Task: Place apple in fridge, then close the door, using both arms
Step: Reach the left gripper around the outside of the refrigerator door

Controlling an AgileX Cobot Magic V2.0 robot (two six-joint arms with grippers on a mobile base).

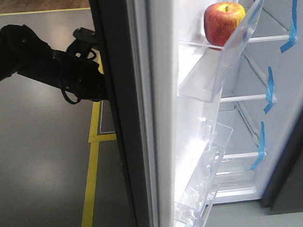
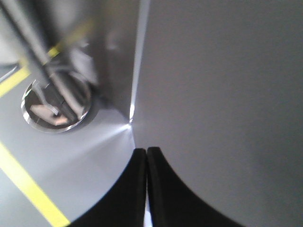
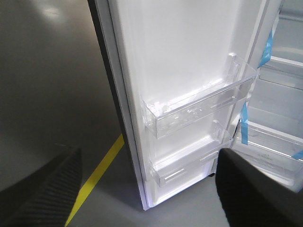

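Red apple (image 1: 224, 22) sits in the open door's (image 1: 164, 144) top clear bin (image 1: 201, 84); from the front the door's edge hides the left gripper (image 2: 147, 189), its fingers pressed together and empty, while the right gripper (image 3: 147, 156) gapes wide, holding nothing.

We find the apple (image 1: 224, 24) sitting in an upper bin (image 1: 206, 76) on the inner side of the door (image 1: 161, 144), which stands open to the left of the fridge (image 1: 240, 123). More bins (image 1: 216, 145) hang below it on the same door. To the right, behind the bins, the shelves (image 1: 244, 97) lie one above another inside the fridge, with tape strips (image 1: 268, 91) at their edges. The left arm (image 1: 39, 64) reaches in from the left, up to the door's outer side, above the floor line (image 1: 92, 190).
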